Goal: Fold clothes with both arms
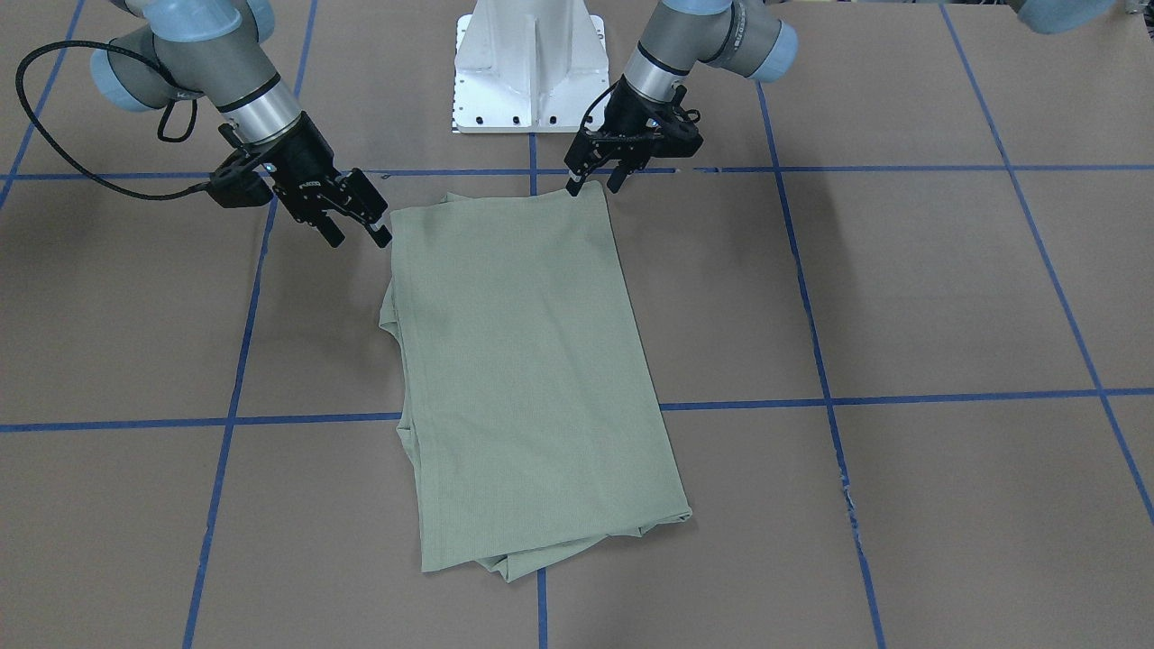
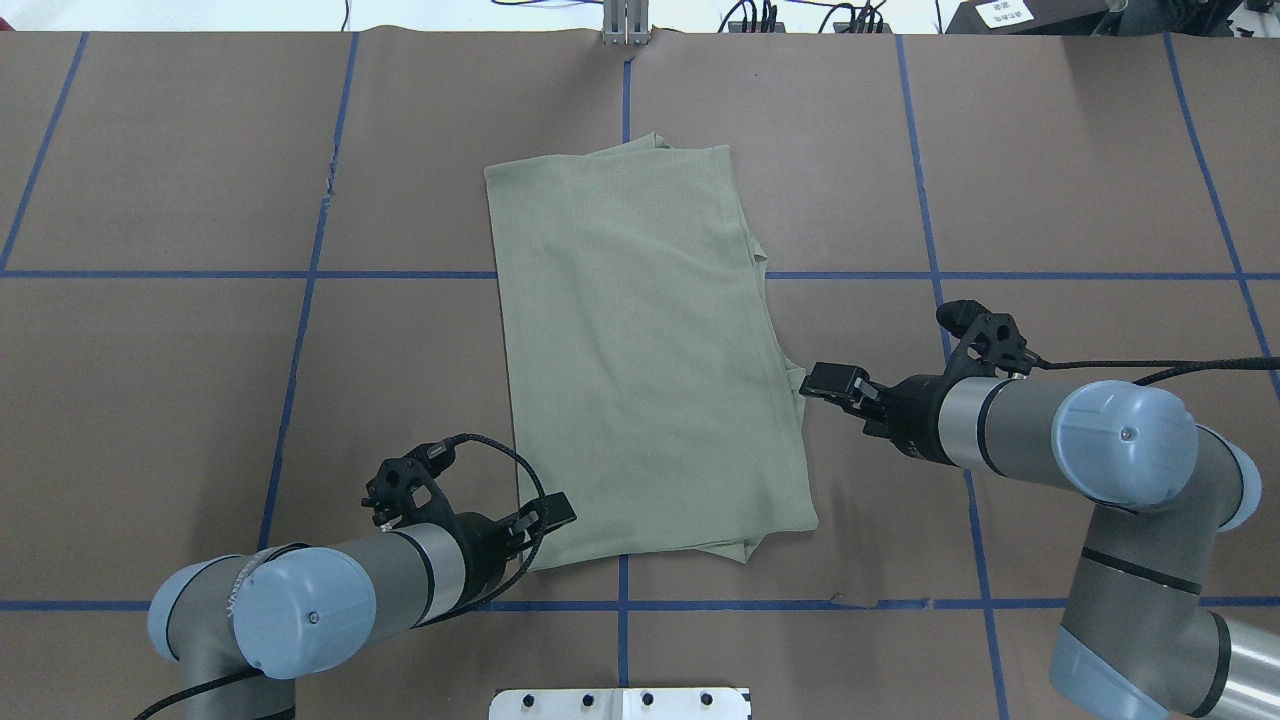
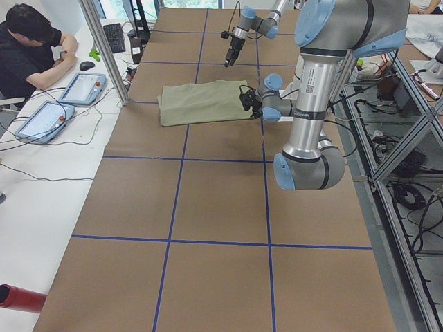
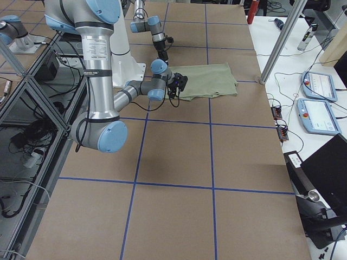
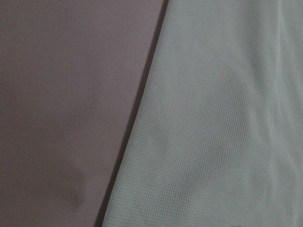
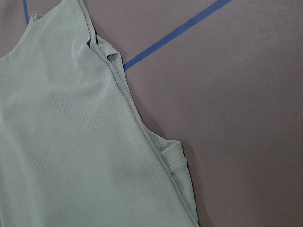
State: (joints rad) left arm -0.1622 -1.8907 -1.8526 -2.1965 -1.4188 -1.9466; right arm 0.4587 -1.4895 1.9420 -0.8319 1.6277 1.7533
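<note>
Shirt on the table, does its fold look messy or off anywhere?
Yes. The shirt lies skewed to the blue tape lines, and on its edge beside the right gripper lower layers poke out unevenly.

Exterior views bright and sharp, light even and diffuse from overhead. Shadows soft — blurry patches on the table point(image 1: 902, 297) beside the left arm point(image 1: 694, 41) and right arm point(image 1: 234, 81). Overhead view's top strip blown out white. Wrist views dimmer, purplish cast; left one fairly sharp, shirt point(image 5: 213, 118) weave clearly resolved, dark shadow line along its edge.
</note>
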